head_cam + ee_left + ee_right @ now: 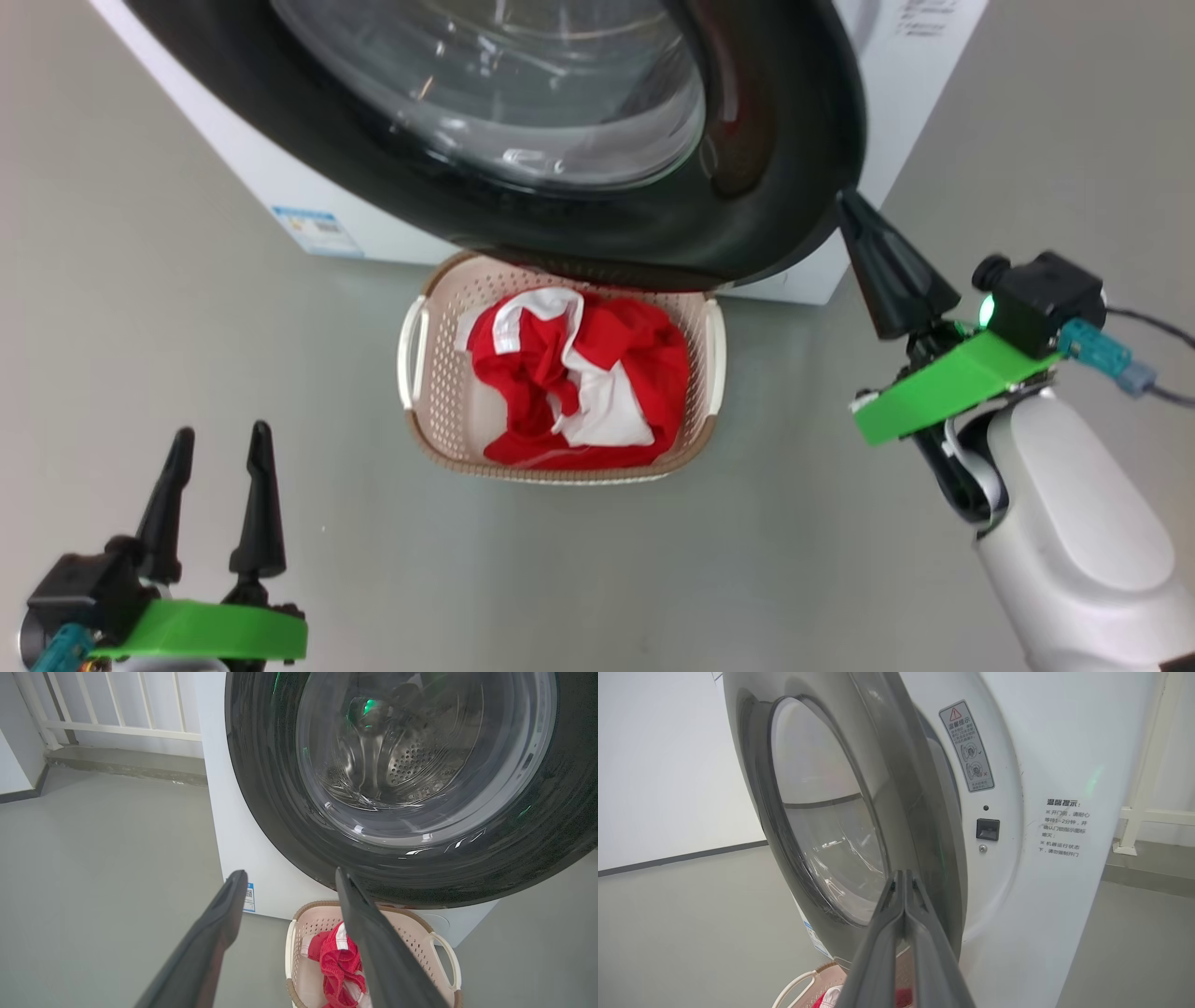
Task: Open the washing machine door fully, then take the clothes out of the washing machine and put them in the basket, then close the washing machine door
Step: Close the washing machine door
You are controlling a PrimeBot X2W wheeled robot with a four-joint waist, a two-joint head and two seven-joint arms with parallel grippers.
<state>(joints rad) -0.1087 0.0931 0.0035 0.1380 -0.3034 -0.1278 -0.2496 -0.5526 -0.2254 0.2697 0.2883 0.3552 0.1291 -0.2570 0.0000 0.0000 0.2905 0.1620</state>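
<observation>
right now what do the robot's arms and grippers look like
The left gripper and right gripper match: two long tapering black fingers on a bright green mount, with a black block and a teal plug beside it. The right forearm is a smooth pale shell; a dark cable trails from its plug, and a small green light glows by the block.

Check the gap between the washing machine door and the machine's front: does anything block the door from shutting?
Nothing visible lies in that gap. The shut right gripper has its tips at the edge of the washing machine door; the basket with the clothes sits on the floor beneath the door, lower than its rim.
</observation>
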